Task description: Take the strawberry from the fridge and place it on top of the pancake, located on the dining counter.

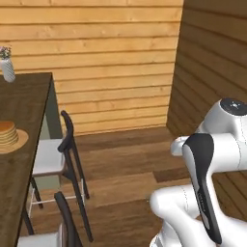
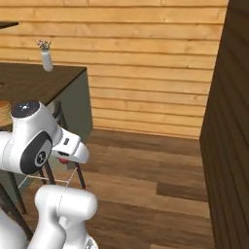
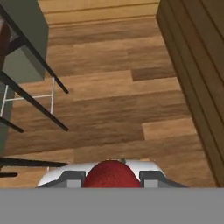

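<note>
Left base view: I note the pancake (image 1: pixel 6 133) stacked on its plate (image 1: pixel 20 141) at the left edge of the dark tabletop (image 1: pixel 24 101), a vase (image 1: pixel 6 67) at the far end, and a stool (image 1: pixel 55 157) alongside.

Right base view: the hand (image 2: pixel 65 156) hangs over the wooden floor (image 2: pixel 146 180), right of the tabletop.

Hand view: I find the fingers clamped on the strawberry (image 3: pixel 112 175), held above the floor.

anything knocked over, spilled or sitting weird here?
Nothing stands out. The pancake stack sits square on its plate on the dining counter, the vase stands upright, and the gripper is shut on the strawberry.
</note>
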